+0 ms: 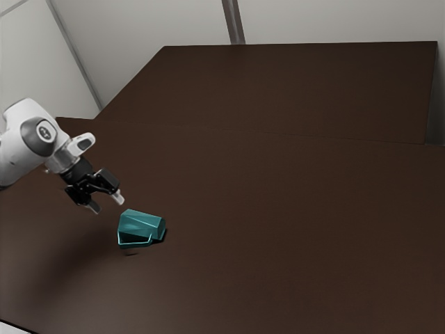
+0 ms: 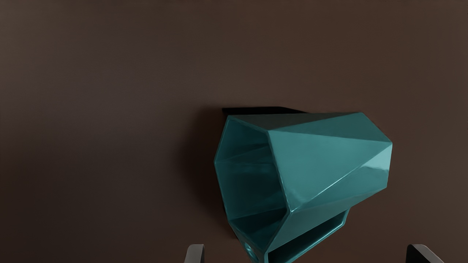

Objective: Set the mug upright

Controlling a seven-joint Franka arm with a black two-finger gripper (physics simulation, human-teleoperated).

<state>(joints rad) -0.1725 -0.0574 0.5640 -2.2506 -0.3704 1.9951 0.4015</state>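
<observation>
Apparently reaching for the sideways mug (image 1: 141, 225) with an open, empty gripper (image 1: 108, 206); must move in and grip before righting it.

mug (image 2: 329, 157) glossy, its flat facets smooth and catching sharp highlights, handle (image 2: 323, 234) equally shiny; tabletop (image 1: 278, 209) smooth, mostly matt; arm shell (image 1: 15, 154) smooth, like white plastic with a soft sheen; wall (image 1: 334, 21) plain matt.
</observation>
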